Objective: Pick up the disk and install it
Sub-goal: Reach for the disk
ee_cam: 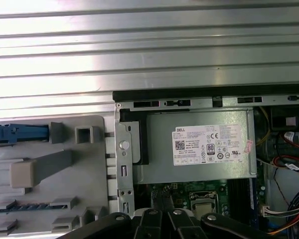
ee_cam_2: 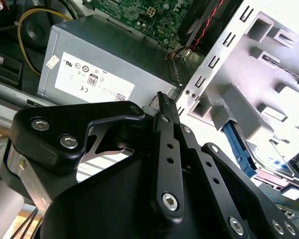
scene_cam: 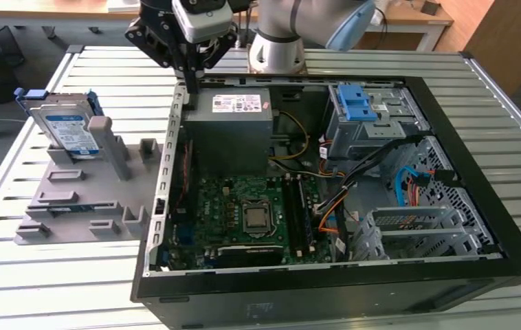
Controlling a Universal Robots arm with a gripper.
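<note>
The tool (scene_cam: 190, 84) hangs over the far corner of the open computer case (scene_cam: 334, 283), beside the grey power supply (scene_cam: 231, 127), its fingers seemingly pressed together on nothing. The disk (scene_cam: 66, 128) stands tilted in the grey holder (scene_cam: 77, 206) on the bench (scene_cam: 59, 292), at the exterior view's left, well apart from the tool.
</note>
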